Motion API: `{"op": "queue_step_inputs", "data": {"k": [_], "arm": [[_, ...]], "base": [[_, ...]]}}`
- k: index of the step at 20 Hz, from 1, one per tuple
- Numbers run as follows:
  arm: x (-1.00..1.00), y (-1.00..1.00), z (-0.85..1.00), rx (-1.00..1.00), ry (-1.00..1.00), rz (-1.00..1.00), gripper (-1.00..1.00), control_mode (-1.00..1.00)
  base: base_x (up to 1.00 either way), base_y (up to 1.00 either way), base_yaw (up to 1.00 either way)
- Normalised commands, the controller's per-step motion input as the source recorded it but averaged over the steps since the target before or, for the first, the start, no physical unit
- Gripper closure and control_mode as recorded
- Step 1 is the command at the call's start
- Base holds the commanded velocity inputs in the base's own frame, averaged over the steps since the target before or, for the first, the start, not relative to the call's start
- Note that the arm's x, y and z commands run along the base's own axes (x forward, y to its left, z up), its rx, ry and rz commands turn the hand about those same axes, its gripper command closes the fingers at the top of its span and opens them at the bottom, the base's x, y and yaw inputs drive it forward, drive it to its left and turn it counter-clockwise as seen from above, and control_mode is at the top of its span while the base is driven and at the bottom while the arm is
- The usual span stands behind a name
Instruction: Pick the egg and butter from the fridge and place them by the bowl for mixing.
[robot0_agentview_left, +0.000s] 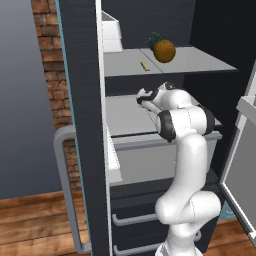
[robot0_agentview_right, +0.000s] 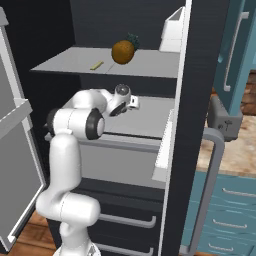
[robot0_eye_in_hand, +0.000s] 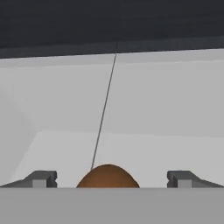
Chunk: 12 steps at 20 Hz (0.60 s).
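Jaws (robot0_eye_in_hand: 109, 178) wide open inside the fridge (robot0_agentview_left: 80, 125), reaching over the middle shelf (robot0_agentview_left: 125, 115). The egg (robot0_eye_in_hand: 108, 176) sits on that shelf, squarely between the fingertips (robot0_eye_in_hand: 41, 178), apart from both. Best play, I'd say: ease forward a touch, keep it centred, close gently. The butter (robot0_agentview_left: 145, 65) waits on the upper shelf.

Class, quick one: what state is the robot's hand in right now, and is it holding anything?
Hand: open, holding nothing; the small brown rounded egg sits between its two dark fingertips, ungripped.
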Motion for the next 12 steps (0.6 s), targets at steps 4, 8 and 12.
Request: {"op": "queue_step_inputs", "data": {"k": [4,8,12], "arm": [[-0.05,0.05,-0.5,-0.05,0.07,0.01,-1.0,-1.0],[-0.02,0.13,-0.64,-0.01,0.02,0.0,-1.0,-1.0],[-0.17,0.12,-0.72,0.0,0.0,0.0,-1.0,-1.0]], "base": [[0.0,0.0,0.0],[0.0,0.0,0.0],[0.0,0.0,0.0]]}}
